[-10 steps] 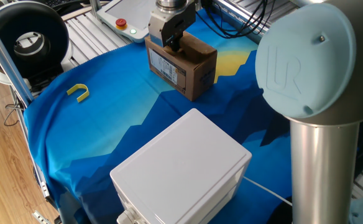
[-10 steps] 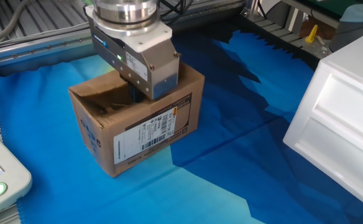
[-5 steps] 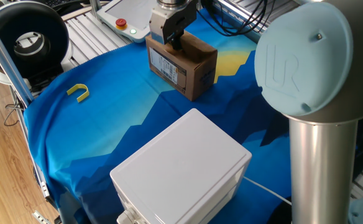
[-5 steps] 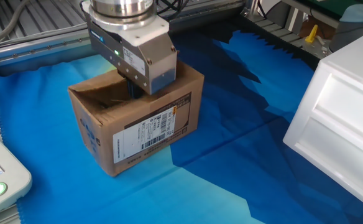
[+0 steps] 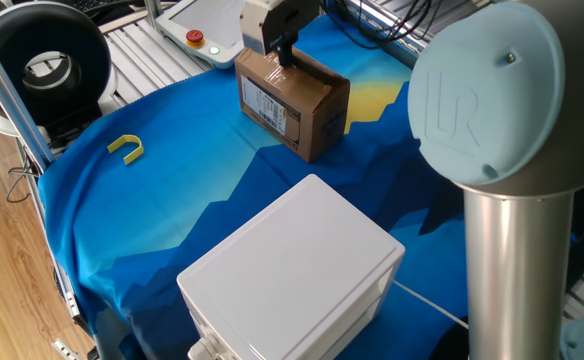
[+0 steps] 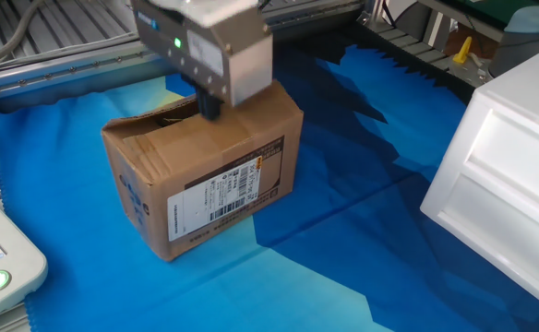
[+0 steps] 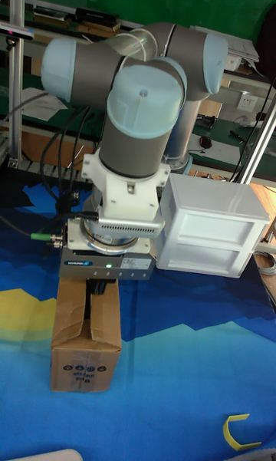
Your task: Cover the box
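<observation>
Gripper (image 6: 209, 103) sits just above box (image 6: 205, 180), dark fingers (image 5: 284, 52) close together, tips at or touching top panel; nothing held. Box directly below tool on blue cloth (image 6: 343, 231), labelled side toward the other fixed view. Flaps: folded down, top reads nearly flat; slight gap showing at far edge behind gripper. Judgement: closing mostly done. Left: press raised edge flush, confirm seam. White box (image 6: 505, 175) well apart from tool
</observation>
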You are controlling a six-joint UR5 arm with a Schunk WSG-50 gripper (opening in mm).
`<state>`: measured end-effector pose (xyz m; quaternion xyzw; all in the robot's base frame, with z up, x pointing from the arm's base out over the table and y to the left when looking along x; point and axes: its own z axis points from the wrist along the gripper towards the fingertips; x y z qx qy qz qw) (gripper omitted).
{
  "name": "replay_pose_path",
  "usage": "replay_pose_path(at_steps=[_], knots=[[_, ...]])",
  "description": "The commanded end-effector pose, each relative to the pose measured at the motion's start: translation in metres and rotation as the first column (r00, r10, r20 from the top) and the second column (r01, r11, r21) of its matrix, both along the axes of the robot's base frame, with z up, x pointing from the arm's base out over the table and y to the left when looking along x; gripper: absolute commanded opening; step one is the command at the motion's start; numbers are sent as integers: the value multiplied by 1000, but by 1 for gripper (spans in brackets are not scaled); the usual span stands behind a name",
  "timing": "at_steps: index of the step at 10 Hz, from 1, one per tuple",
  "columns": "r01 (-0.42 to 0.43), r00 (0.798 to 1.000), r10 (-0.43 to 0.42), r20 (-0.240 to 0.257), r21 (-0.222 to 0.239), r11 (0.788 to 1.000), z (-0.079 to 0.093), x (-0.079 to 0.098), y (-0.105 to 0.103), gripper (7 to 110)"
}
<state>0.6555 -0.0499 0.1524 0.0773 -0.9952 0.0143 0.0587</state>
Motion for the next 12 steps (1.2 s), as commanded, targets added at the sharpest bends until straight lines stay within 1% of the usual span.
replay_pose_path(at_steps=[1,2,3,4,5,6,7,9,10,11,12], knots=[[2,1000,-2,-23,14,1000,27,-10,2,7],[-9,1000,9,-27,19,1000,29,-9,-3,7],[-16,1000,17,-25,33,999,29,-7,-7,7],[-23,1000,23,-16,37,999,29,-3,-12,7],[-36,999,36,5,30,999,30,2,-18,7],[-50,998,48,47,40,998,28,12,-19,7],[-67,995,61,75,72,995,27,18,-15,7],[-59,995,55,79,48,997,19,23,-23,7],[-73,994,67,87,69,995,16,25,-20,7],[-64,995,58,85,66,996,16,25,-21,7],[-56,995,50,81,72,996,17,23,-20,22]])
